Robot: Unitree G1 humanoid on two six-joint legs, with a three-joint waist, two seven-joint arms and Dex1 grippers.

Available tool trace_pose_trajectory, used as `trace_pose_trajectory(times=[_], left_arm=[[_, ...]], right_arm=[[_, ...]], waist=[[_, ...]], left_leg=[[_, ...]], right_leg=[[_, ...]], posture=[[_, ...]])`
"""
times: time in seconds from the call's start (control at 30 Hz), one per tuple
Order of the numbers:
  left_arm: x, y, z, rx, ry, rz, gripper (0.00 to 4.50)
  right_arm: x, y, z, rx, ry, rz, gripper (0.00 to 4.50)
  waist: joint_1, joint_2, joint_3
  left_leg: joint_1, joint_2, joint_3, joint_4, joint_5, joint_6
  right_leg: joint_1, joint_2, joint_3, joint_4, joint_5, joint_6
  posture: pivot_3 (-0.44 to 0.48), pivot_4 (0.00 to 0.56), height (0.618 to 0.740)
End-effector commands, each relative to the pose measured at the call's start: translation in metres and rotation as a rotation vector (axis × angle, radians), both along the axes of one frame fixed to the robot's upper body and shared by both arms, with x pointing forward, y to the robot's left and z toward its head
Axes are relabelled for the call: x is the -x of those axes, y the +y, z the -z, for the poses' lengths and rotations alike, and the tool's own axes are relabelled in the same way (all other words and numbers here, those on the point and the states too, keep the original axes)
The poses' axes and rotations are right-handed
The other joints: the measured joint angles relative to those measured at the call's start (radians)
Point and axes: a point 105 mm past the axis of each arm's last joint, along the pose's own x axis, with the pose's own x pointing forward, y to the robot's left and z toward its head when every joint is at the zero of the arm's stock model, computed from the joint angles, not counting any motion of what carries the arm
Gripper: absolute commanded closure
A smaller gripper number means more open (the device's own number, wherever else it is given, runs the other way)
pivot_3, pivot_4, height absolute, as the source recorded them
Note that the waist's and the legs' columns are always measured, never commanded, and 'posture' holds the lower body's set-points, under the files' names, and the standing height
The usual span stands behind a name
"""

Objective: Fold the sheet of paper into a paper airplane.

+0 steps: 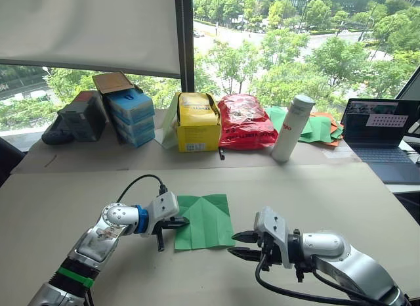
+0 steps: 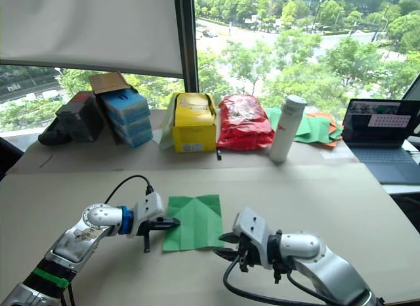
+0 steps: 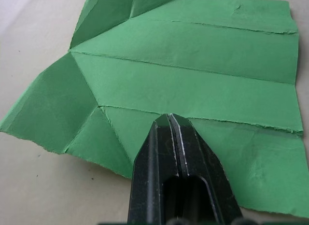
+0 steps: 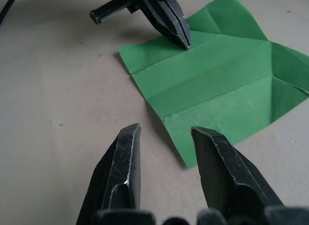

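Note:
The sheet of paper [image 1: 207, 220] lies flat on the table in front of me, bright green, with its two far corners opened out, slanting creases that meet at a point and several lengthwise creases. My left gripper [image 1: 184, 222] is shut, and its closed tip rests on top of the sheet near the left edge; the left wrist view has the tip [image 3: 170, 119] on the green surface. My right gripper [image 1: 235, 244] is open just off the sheet's near right corner, a little above the table. In the right wrist view, that corner [image 4: 188, 160] lies just ahead of the gap between the two fingers.
Along the back of the table stand a dark box [image 1: 82, 115], stacked blue boxes [image 1: 131, 115], a yellow box [image 1: 197, 122], a red bag [image 1: 246, 121], a white bottle [image 1: 292, 129], a pile of green and orange sheets [image 1: 321, 129] and a laptop [image 1: 380, 135].

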Motion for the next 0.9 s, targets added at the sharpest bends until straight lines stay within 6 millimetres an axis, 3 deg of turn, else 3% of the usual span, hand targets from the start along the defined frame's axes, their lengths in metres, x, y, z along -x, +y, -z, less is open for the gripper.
trace_pose_trajectory(times=[0.03,0.23,0.5,0.9], left_arm=[[0.007,0.001,0.023,-0.062,0.077,0.004,4.50],[0.005,0.000,0.025,-0.074,0.087,0.016,4.50],[-0.014,-0.005,0.027,-0.165,0.031,0.067,4.50],[-0.025,-0.008,0.028,-0.197,0.017,0.102,4.50]], right_arm=[[0.008,0.010,0.007,0.020,0.033,-0.018,4.32],[0.000,0.008,0.024,0.049,0.012,0.172,4.45],[-0.008,0.002,0.036,0.045,-0.003,0.416,4.45],[-0.026,-0.010,0.038,0.036,-0.050,0.593,4.45]], waist=[[0.001,0.000,0.000],[0.008,0.000,-0.001],[0.021,-0.001,-0.004],[0.022,-0.001,-0.008]], left_leg=[[0.000,0.000,0.000,0.001,0.000,0.000],[-0.001,0.000,0.000,0.002,-0.001,0.001],[0.001,-0.001,0.000,0.004,0.000,0.001],[0.003,0.000,0.000,0.004,0.000,0.001]], right_leg=[[0.000,0.000,0.000,0.000,0.000,0.000],[0.000,0.000,-0.001,0.001,0.000,0.001],[0.002,0.001,-0.001,0.001,0.000,0.001],[0.004,0.001,-0.001,0.002,0.000,0.002]], posture=[[0.000,0.150,0.740],[0.000,0.150,0.740],[0.000,0.150,0.740],[0.000,0.150,0.740]])
